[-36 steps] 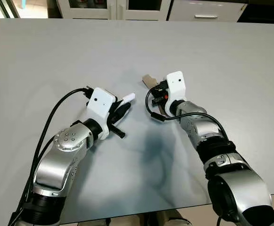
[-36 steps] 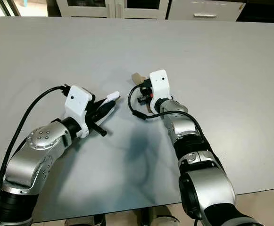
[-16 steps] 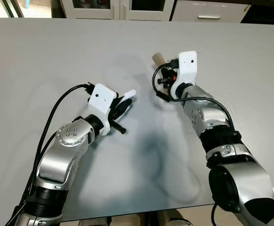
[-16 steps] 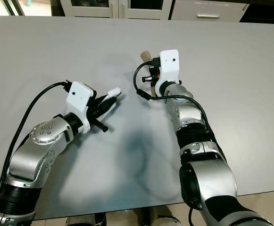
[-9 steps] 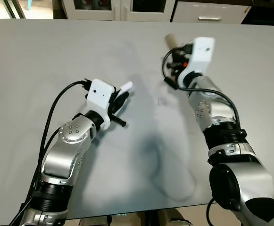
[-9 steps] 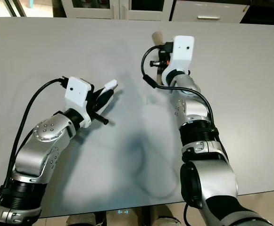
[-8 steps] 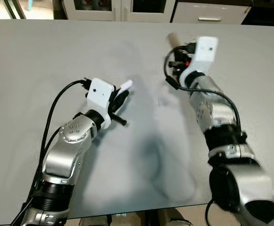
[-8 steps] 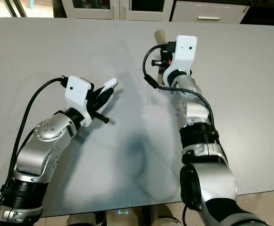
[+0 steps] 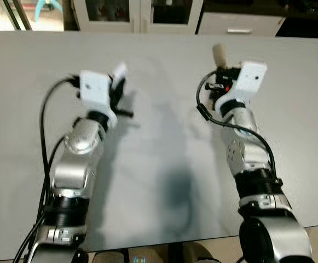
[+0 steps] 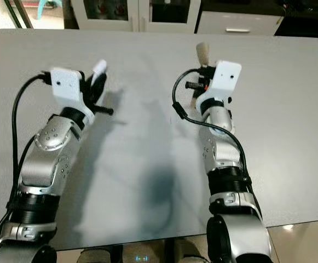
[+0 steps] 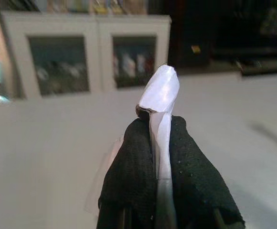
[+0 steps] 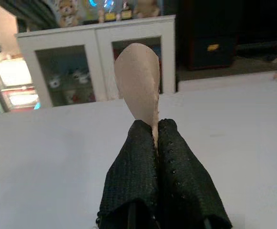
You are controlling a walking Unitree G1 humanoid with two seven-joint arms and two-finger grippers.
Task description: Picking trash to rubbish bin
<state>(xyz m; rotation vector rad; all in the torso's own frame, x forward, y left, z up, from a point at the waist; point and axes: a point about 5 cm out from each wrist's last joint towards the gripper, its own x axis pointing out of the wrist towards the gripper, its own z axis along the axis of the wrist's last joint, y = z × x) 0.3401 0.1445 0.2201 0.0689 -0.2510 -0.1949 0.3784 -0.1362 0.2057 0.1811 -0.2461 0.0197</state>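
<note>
Gripping with both arms, we are holding our left gripper (image 11: 159, 143) pinched on a crumpled white plastic scrap (image 11: 161, 90) and our right gripper (image 12: 155, 138) pinched on a flat beige paper scrap (image 12: 138, 81). Each piece is sticking out past its fingertips, lifted above the grey table (image 9: 164, 164). No rubbish bin is appearing ahead, so we are judging neither arm nearer to it.

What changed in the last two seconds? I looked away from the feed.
Both arms rose off the grey table and swung forward. The left gripper kept its jaws shut on the white scrap, the right gripper on the tan scrap. Nothing was let go.
</note>
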